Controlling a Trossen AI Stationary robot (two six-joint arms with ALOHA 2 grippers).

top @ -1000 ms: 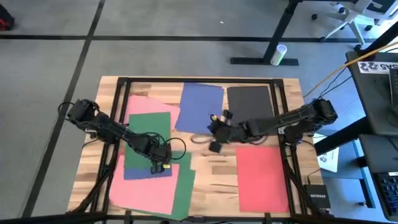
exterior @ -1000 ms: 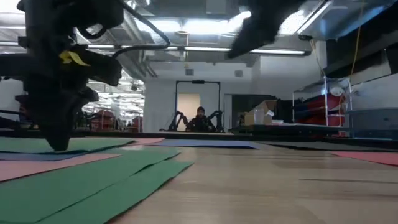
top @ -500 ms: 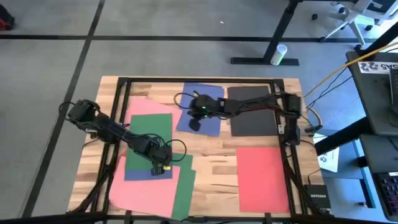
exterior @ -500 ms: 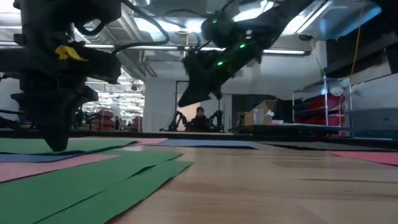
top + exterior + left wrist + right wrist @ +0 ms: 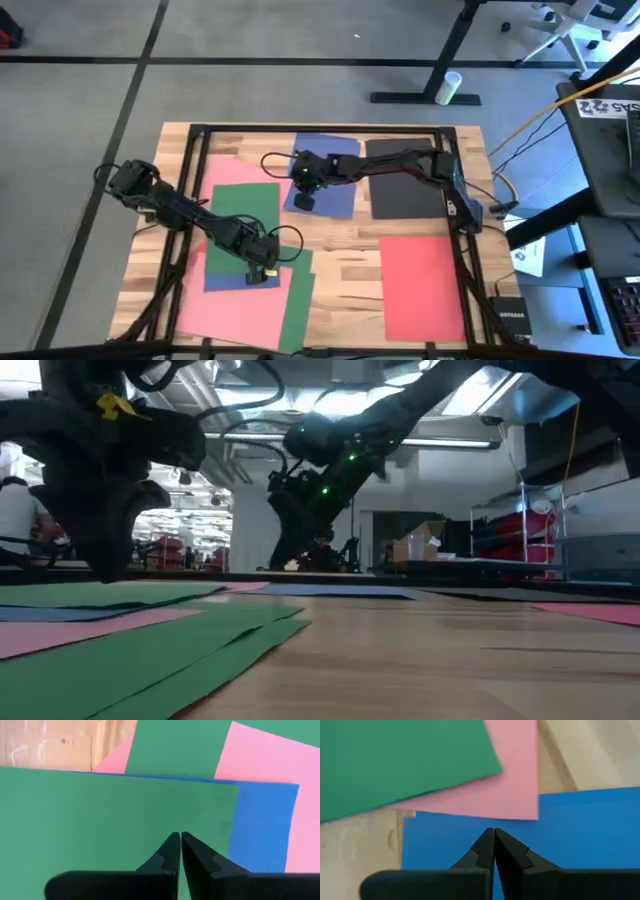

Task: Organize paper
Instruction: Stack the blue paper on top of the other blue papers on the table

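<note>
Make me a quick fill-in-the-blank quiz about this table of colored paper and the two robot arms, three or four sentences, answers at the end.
1. The right gripper is over the ____ sheet at the table's far edge.
2. The sheet lying alone at the near right of the table is ____.
3. The left gripper rests on a ____ sheet with its fingers shut.
4. Between the far blue sheet and the table's right side lies a ____ sheet.

Answers: blue; red; green; black
</note>
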